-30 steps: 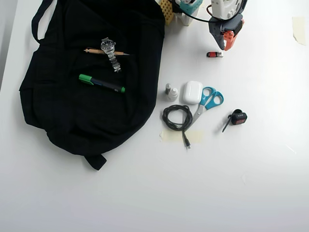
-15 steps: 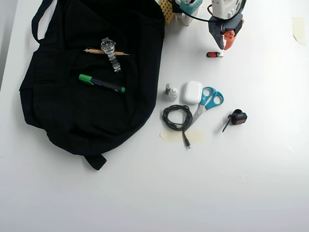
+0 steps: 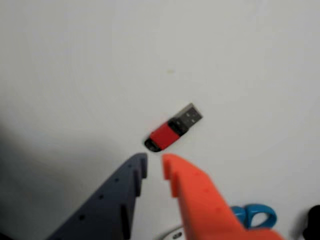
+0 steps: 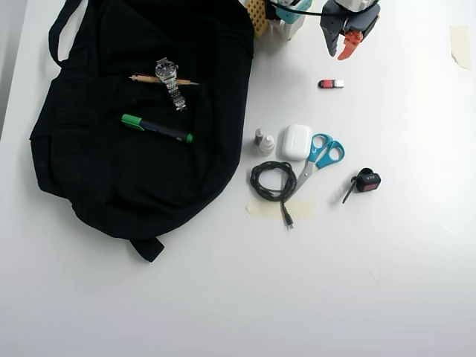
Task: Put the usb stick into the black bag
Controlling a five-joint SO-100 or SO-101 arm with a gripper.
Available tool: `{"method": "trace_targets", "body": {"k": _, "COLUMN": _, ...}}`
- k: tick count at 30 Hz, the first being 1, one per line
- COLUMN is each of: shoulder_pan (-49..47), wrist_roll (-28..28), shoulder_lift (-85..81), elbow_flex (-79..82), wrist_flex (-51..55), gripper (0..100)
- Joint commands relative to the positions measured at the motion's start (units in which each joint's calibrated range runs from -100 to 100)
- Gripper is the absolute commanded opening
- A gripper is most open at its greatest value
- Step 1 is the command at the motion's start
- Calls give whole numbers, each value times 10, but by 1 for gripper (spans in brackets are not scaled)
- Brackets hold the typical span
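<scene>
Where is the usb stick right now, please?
In the overhead view, the usb stick lies on the table upper right, just below the gripper, above the scissors.

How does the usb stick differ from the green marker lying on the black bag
The usb stick is much shorter than the green marker. It lies on the bare white table, while the marker rests on the black bag. The stick is red and black with a silver metal end; the marker is dark with green ends. Both lie flat, and neither is held by the gripper.

We see a watch (image 4: 169,80), pencil (image 4: 146,78) and green marker (image 4: 157,128) far left of the gripper (image 4: 336,56), with scissors (image 4: 318,159), earbud case (image 4: 296,141) and cable (image 4: 272,182) below it.
</scene>
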Motion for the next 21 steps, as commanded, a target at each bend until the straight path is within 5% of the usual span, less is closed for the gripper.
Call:
{"method": "trace_targets", "body": {"k": 1, "shoulder_pan": 2, "wrist_roll": -37, "shoulder_lift": -6, "elbow_flex": -30, "wrist_flex": 0, "gripper": 18}}
{"method": "trace_targets", "body": {"k": 21, "shoulder_pan": 43, "wrist_roll": -122, "shoulder_lift": 2, "elbow_flex": -30, "wrist_flex": -81, "gripper": 24}}
